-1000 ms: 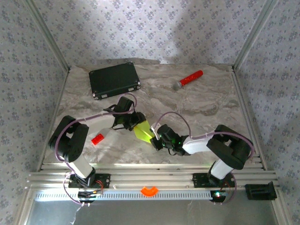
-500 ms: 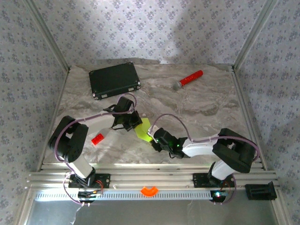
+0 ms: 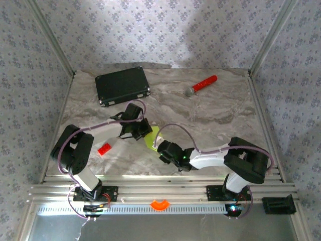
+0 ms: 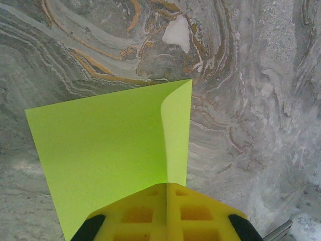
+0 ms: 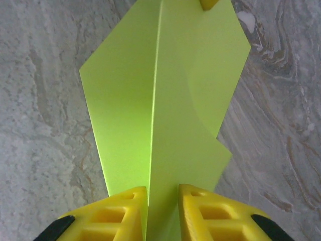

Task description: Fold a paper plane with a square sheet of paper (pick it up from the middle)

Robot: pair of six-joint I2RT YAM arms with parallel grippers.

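Fingers (image 4: 167, 211) of the left arm pinch the folded paper (image 5: 165, 100), creases clearest from the wrists.

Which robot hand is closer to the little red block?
Left. The left end effector sits just right of the small red block, pinching the paper. The right end effector is farther right, at the paper.

The case (image 3: 122, 86) lies far left on the surface (image 3: 225, 115), microphone (image 3: 201, 85) far right, block (image 3: 104, 148) near left, sheet (image 3: 152, 137) central
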